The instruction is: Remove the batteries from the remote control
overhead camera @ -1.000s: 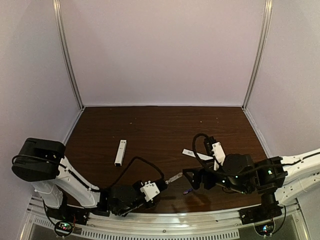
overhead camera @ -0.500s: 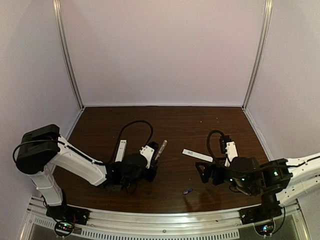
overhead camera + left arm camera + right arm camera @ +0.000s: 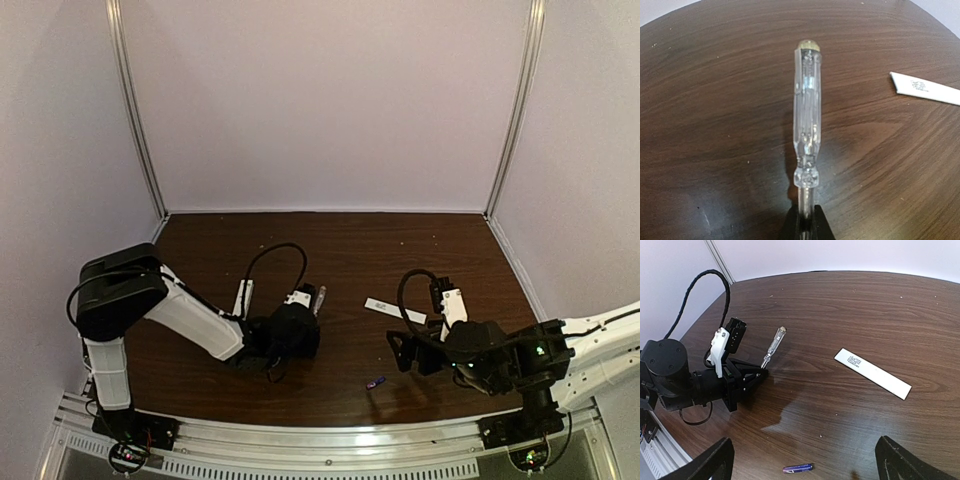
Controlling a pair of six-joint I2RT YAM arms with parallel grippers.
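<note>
Brown wood-grain worktop (image 3: 340, 235), closed in by pale lilac walls (image 3: 320, 100), carries the parts of a job half done. The left gripper (image 3: 311, 320) sits near the middle of the worktop. Its jaws are pinched tight on the thin metal shaft of a screwdriver (image 3: 806, 115), just below the clear handle, and the brass-coloured end cap points toward the back wall. The left wrist camera looks straight along the tool from the left gripper (image 3: 804, 227). A shadow lies under the handle, which is held clear of the wood.

The remote control (image 3: 243, 293), a slim white bar, lies on the worktop just to the left of that gripper, partly hidden behind the left arm's forearm. Its back cover (image 3: 394, 310) is off. This thin white strip with a small grey mark near one end lies flat and at a slant between the two grippers, well apart from the remote.

One battery (image 3: 376, 382), a tiny purple-blue cylinder, lies on its side near the front edge of the worktop. It is apart from both grippers and closer to the right one.

The right gripper (image 3: 398, 352) hangs above the wood with its jaws spread wide and nothing between them. In the right wrist view its two dark fingers (image 3: 710, 462) stand at the lower corners. The battery (image 3: 798, 468) lies low between them, touching neither. The cover (image 3: 872, 373) and the held screwdriver (image 3: 774, 346) lie farther off.
</note>
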